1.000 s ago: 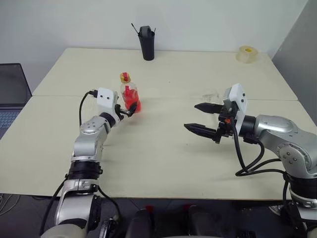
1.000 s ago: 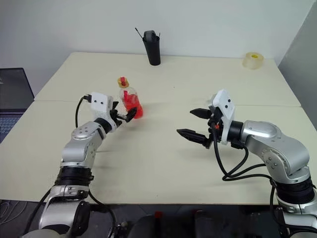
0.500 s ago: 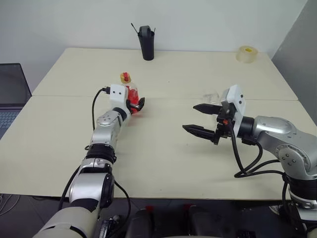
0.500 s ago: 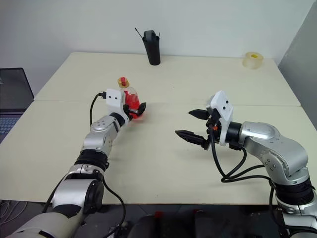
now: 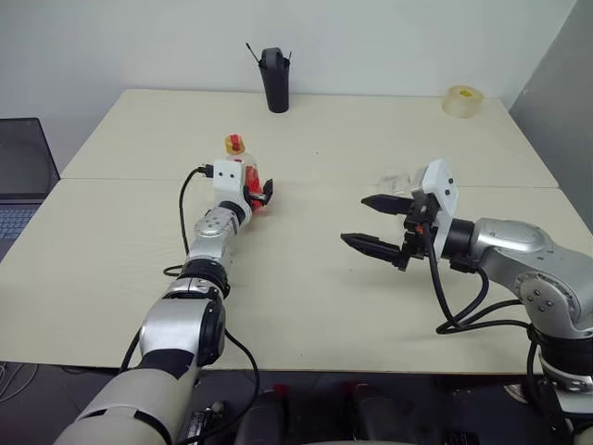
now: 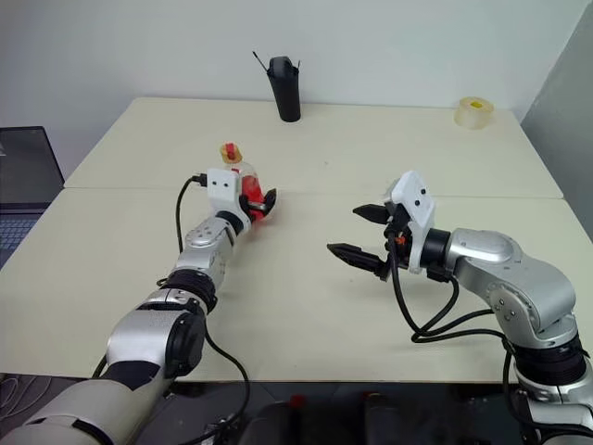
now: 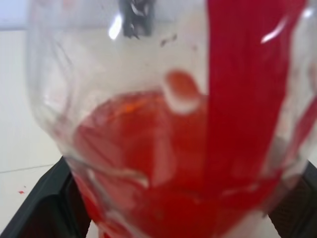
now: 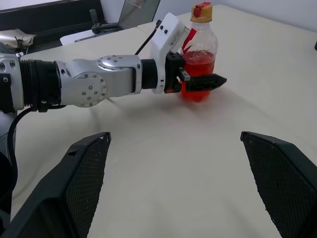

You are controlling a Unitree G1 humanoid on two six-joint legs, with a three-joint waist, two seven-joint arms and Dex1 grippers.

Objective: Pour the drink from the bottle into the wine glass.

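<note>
My left gripper (image 8: 200, 82) has its fingers set around the upright bottle (image 5: 243, 176) on the tabletop (image 5: 306, 269); my right gripper (image 5: 375, 225) hangs apart, empty.

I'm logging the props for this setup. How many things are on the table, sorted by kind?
Bottle: 1
Wine glass: 1
Black cup: 1
Tape roll: 1
Total: 4
</note>
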